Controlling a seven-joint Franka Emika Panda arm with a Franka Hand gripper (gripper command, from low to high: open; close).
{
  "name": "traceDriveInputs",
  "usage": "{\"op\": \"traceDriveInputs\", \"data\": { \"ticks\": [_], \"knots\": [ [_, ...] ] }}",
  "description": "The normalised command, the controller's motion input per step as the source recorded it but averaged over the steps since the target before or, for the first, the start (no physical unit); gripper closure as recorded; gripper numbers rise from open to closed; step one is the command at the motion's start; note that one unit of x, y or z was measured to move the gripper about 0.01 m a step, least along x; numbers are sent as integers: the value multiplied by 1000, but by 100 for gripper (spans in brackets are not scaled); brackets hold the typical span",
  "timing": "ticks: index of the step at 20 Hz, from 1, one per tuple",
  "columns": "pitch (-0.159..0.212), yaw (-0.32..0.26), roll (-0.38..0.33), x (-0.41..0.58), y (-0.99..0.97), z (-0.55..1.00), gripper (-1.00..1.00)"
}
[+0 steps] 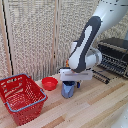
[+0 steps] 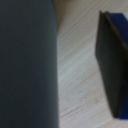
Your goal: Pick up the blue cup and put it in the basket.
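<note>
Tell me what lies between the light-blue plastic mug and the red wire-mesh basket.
In the exterior view, a small red bowl sits on the wooden table, between the light-blue plastic mug and the red wire-mesh basket, set slightly farther back.

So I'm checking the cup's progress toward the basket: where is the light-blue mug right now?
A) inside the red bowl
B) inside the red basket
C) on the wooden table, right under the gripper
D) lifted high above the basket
C: the light-blue mug stands on the wooden table directly beneath the gripper, beside the red bowl and apart from the red basket.
</note>
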Motion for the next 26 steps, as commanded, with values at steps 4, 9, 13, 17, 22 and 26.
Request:
{"op": "traceDriveInputs", "data": {
  "ticks": [4,9,13,17,22,26],
  "knots": [
    [-61,-110,10,-38,40,474,100],
    [-32,-106,43,-35,85,559,100],
    [-8,-71,88,-29,35,477,100],
    [41,-51,111,184,226,746,100],
    [94,45,58,650,258,901,100],
    [138,117,70,755,286,871,100]
  ]
}}
